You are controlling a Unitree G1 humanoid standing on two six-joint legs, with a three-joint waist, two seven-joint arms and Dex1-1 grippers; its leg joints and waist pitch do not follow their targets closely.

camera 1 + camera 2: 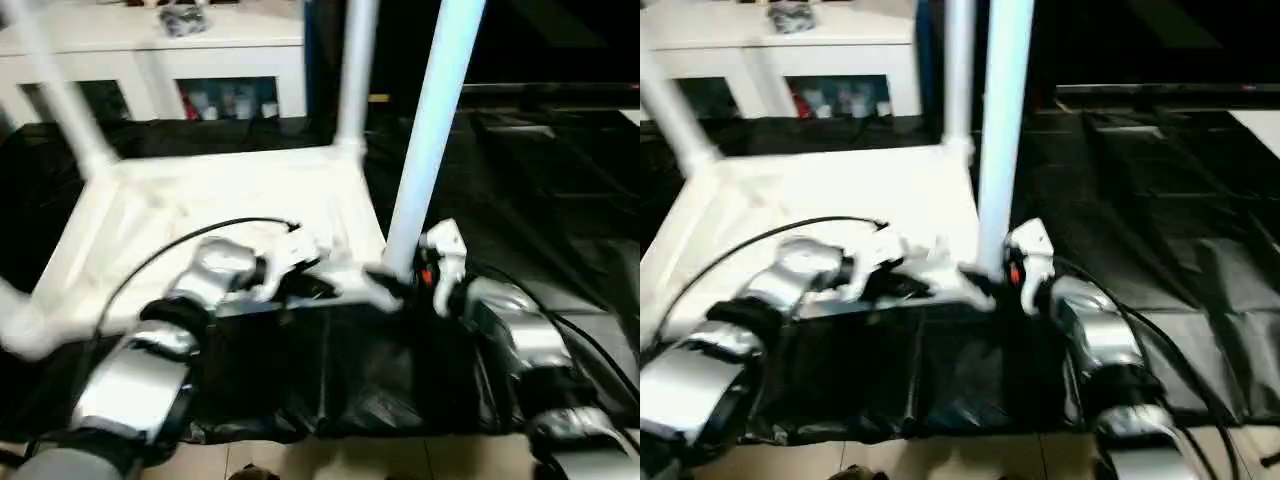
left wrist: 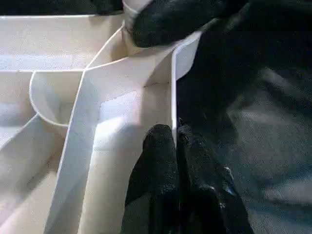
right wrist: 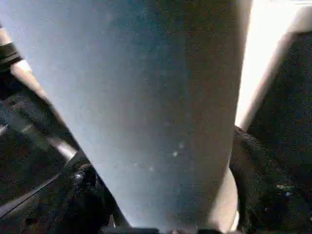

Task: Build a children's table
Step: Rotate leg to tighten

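Note:
The white tabletop lies upside down on a black sheet, ribs up. Legs stand in its corner sockets: far left, far right, near right; another leg juts out at the near-left corner. My left gripper is shut on the thin rim wall of the tabletop, close to the near-right corner. My right gripper is at the foot of the near-right leg, with a black finger pressed against each side of it.
A white cabinet with glass doors stands behind the tabletop. The black sheet spreads far to the right. Pale floor tiles show at the near edge. A black cable arcs over my left forearm.

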